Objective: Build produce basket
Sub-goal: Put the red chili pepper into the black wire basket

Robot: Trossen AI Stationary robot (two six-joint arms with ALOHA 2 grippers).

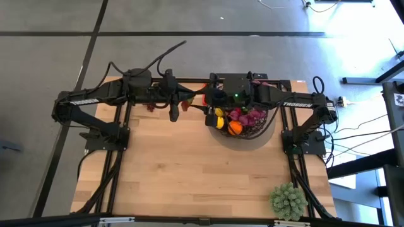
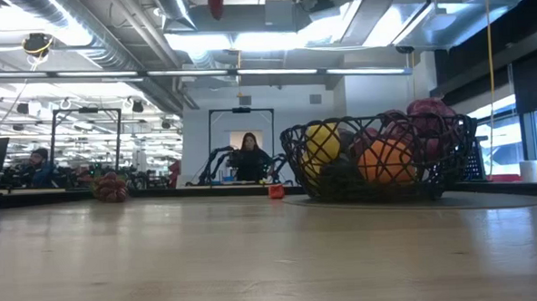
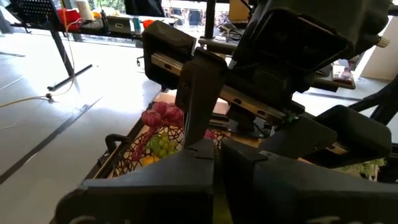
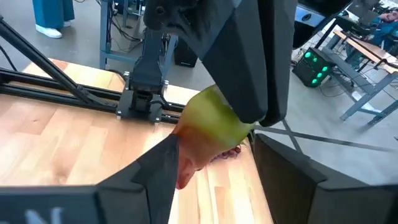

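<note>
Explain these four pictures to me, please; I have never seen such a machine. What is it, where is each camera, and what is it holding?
It is a two-armed robot working at a wooden table. One camera looks straight down on it, one sits at table height, and one rides on each wrist. On the table stand a wire basket, already filled with produce, and, apart from it at a corner, a spiky green ball. The left gripper is shut and empty, to the left of the basket. The right gripper hangs over the basket's rim with a yellow-red fruit at it. I cannot tell whether it grips the fruit.
</note>
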